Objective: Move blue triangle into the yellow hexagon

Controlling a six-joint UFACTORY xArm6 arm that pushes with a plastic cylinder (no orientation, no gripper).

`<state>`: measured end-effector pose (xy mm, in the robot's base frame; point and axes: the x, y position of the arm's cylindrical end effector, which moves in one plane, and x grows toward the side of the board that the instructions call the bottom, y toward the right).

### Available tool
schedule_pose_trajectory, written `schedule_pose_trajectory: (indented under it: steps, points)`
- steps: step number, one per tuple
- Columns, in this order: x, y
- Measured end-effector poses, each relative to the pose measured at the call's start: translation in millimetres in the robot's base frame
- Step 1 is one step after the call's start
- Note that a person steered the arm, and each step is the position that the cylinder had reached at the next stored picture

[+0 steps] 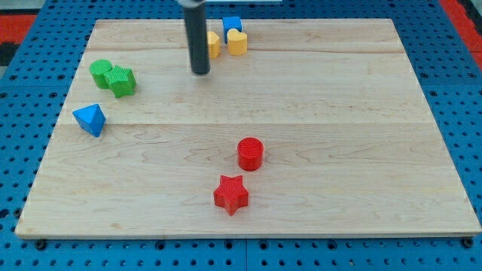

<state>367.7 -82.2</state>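
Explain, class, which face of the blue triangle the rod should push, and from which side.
Judging by positions: my tip should press the blue triangle's lower-left face, coming from the view's bottom left, since the yellow hexagon lies toward the top right.

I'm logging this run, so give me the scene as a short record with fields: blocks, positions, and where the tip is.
tip: my tip, upper middle, touching no block
blue triangle, view's left edge, alone
yellow hexagon, partly behind rod, near top
yellow heart, right of the hexagon
blue cube, behind the yellow pair
green blocks: cylinder and star, touching, upper left
red blocks: cylinder, star, lower centre
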Motion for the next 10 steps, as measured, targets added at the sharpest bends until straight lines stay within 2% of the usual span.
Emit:
schedule_pose_trajectory:
  steps: [1, 2, 3, 4, 5, 6, 8, 9, 10]
  points:
    - [106, -56]
    - [133, -191]
    - [90, -214]
    - [68, -122]
    - [75, -69]
    - [82, -65]
    - [43, 42]
    - [-18, 43]
    - [-49, -8]
